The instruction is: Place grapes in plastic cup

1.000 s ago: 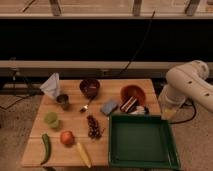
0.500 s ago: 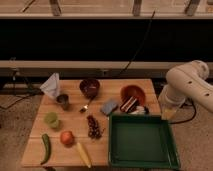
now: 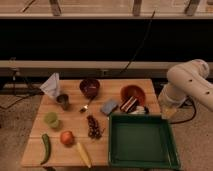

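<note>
Grapes (image 3: 93, 126) lie on the bench (image 3: 73, 118) near the plastic cup (image 3: 51, 119); the end effector (image 3: 169, 103) sits beyond the bench's right edge; its grip cannot be told.

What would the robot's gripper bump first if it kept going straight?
Cannot tell: the gripper is holding still. The white arm shows, folded right of the table, well apart from the grapes.

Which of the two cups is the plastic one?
The light-green cup, front-left; the grey metal cup stands behind it. The gripper is in view; arm at right.
</note>
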Robot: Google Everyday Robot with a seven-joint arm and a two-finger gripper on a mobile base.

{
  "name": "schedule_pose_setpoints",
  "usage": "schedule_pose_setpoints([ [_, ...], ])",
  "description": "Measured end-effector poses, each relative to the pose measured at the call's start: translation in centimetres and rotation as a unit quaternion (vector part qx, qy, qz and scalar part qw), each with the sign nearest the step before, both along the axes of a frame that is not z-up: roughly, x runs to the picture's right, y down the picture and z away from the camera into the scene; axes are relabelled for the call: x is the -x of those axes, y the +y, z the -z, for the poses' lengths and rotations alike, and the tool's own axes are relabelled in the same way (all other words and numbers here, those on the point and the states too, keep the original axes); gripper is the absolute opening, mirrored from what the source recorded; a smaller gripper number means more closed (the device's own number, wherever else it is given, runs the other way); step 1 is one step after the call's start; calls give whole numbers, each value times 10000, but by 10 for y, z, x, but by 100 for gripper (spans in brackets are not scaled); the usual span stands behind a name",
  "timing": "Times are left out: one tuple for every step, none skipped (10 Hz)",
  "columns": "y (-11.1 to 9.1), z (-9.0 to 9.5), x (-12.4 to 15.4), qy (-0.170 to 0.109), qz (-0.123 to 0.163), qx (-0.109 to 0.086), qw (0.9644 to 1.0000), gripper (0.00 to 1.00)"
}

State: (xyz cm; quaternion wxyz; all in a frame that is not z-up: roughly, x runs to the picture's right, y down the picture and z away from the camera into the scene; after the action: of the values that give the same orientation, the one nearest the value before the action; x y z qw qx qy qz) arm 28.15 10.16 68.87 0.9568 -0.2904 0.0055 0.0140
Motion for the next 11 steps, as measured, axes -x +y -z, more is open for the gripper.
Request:
schedule_pose_setpoints([
  [-7,-7,14,-168,74,29,9998,65],
  [-10,-12,28,-279,145,72,9995,65],
  [-15,-19,48,-422,235,95,9988,65],
  [-19,-27,75,-593,367,134,9975,65],
  [-22,-32,99,-742,487,138,9960,65],
  [-26,-40,130,-934,692,119,9932,65],
  [-26,-45,154,-1091,856,111,9903,65],
  [-26,-50,173,-1221,1011,89,9873,65],
  [-24,-59,202,-1464,1257,88,9812,65],
  [-20,-69,225,-1679,1474,92,9747,65],
  [-16,-78,243,-1870,1688,97,9677,65],
])
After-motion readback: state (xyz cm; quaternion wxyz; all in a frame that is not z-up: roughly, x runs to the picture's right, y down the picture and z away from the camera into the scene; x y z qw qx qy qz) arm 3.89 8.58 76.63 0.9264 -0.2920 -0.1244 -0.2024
